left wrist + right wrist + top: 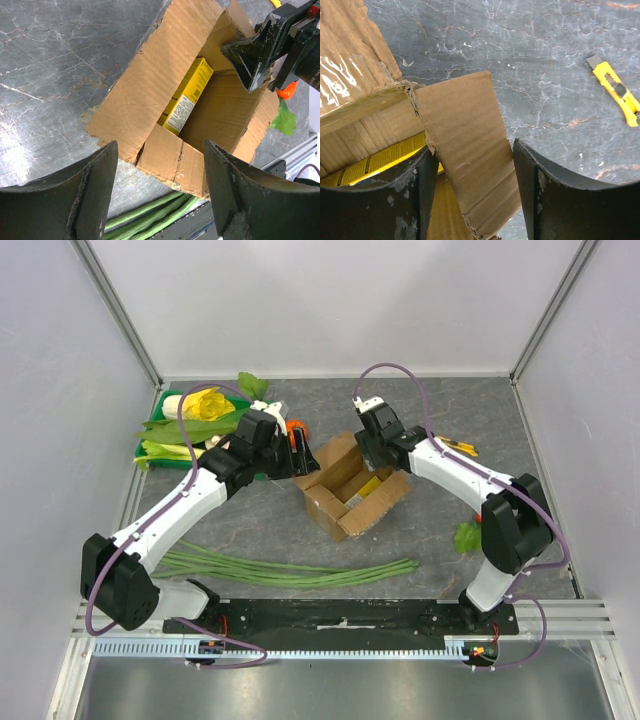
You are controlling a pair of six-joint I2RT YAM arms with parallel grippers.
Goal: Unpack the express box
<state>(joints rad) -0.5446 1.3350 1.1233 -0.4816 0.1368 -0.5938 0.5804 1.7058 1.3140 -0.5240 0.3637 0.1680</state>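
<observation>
Long green beans (290,570) are lying at 6 o'clock on the grey marbled table (250,520). At centre the brown corrugated cardboard express box (385,502) is sitting with flaps open, a slim yellow carton (187,97) lying inside. At its 9 o'clock the left claw (160,150) is hovering wide and empty, while the right claw (472,147) is standing wide astride the 1 o'clock flap.

yellow carton (186,96) label, print unreadable
</observation>
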